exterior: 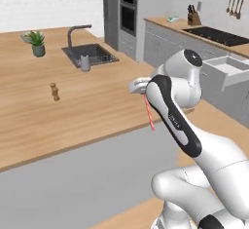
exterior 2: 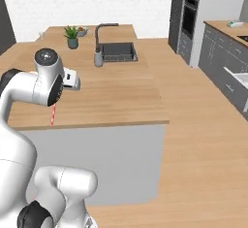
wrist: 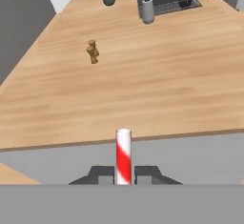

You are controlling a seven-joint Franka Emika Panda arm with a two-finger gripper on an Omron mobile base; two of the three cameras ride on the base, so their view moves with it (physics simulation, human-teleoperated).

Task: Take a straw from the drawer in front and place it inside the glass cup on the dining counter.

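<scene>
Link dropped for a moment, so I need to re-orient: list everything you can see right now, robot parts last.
straw: one, red and white striped, held in the tool
dining counter: one, light wood top, grey base, ahead of the arm
sink: one, dark, set in the counter, with a dark tap
soap bottle: one, grey, at the sink's near edge
potted plant: one, green, counter's far end
wooden grinder: one, brown, mid-counter
drawer: one, light grey, pulled open, wall cabinets
tool: one, dark fingers, shut on the straw
</scene>
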